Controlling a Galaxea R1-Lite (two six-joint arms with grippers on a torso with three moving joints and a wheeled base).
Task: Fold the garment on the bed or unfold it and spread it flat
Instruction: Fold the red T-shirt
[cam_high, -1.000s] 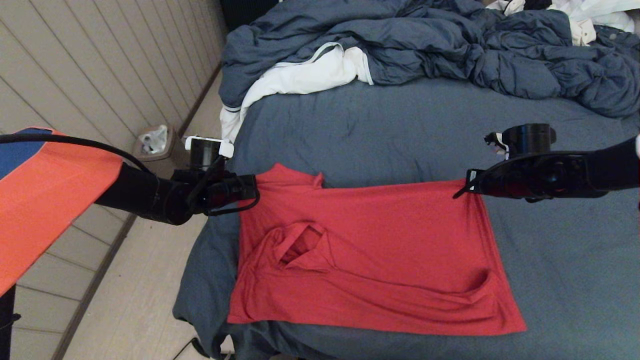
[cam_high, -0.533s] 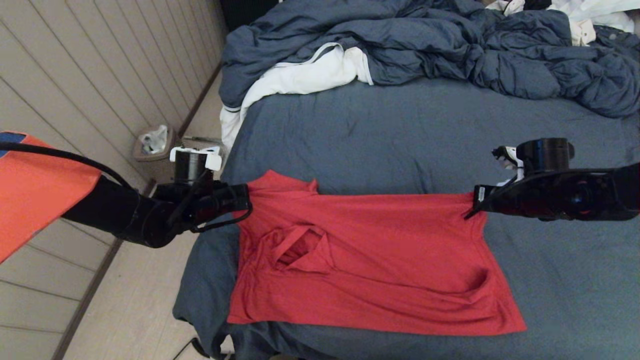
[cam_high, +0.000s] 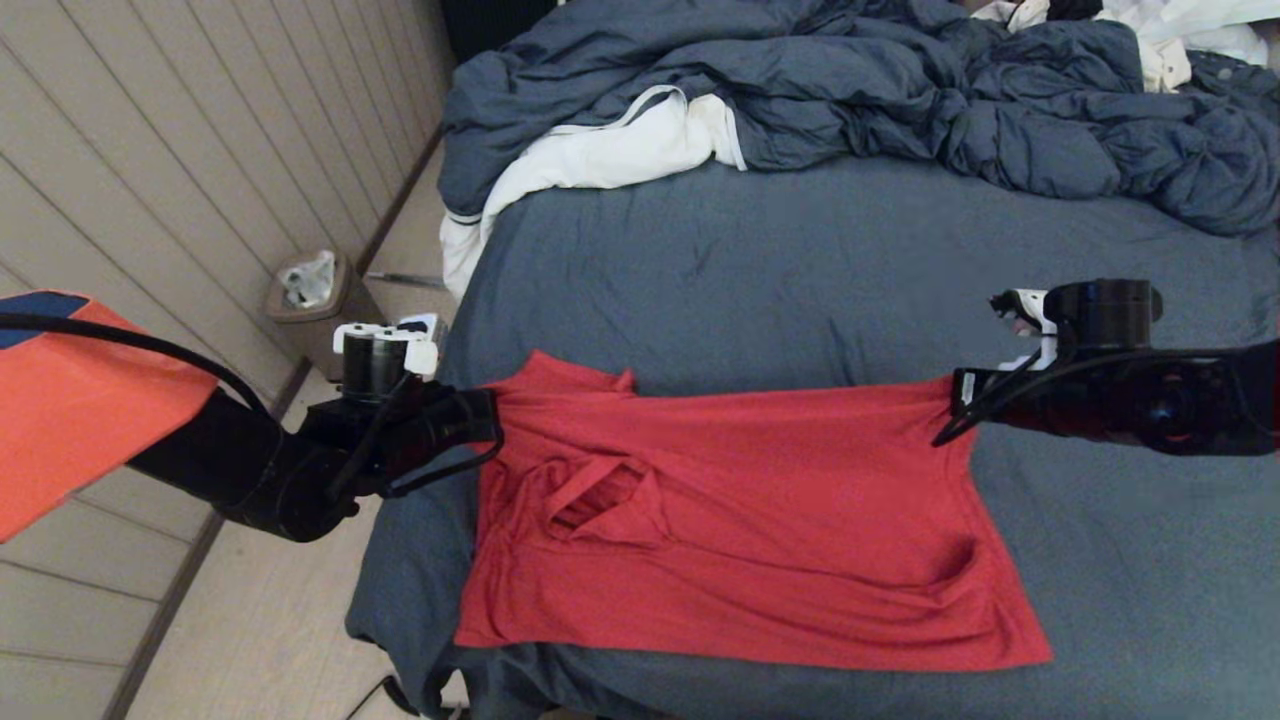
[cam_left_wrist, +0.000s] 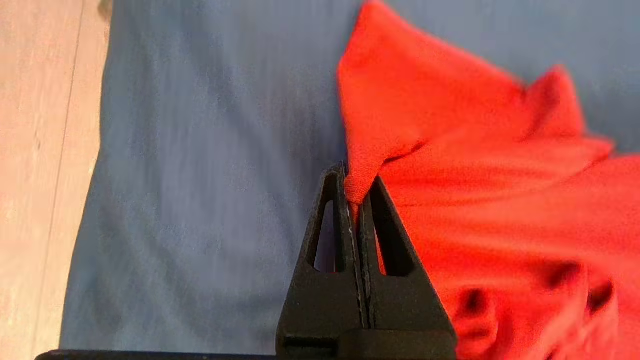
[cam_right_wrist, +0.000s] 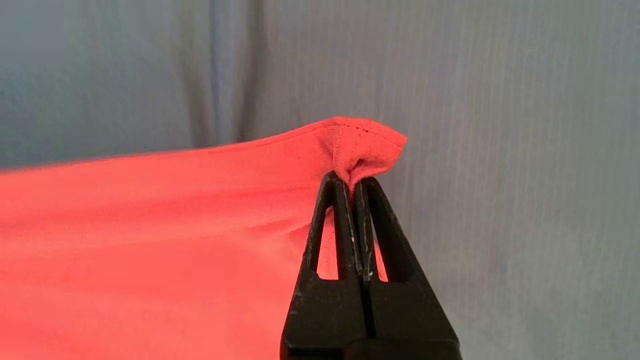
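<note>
My left gripper (cam_high: 492, 420) and right gripper (cam_high: 948, 412) each pinch a far corner of the red T-shirt (cam_high: 760, 520), stretched across mid-frame on the bed (cam_high: 800, 260). Its near half lies flat; I judge folding barely begun.

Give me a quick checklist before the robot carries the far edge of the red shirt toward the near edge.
1. Left end effector shut on the red shirt at its far left corner: ok.
2. Right end effector shut on the far right hem corner: ok.
3. Far edge taut between the two grips: ok.
4. Shirt body smooth: not ok, folds around the neck opening and a wrinkle near the right hem.
5. Near edge fully on the bed: ok.
6. White cloth and duvet apart from the shirt: ok.
</note>
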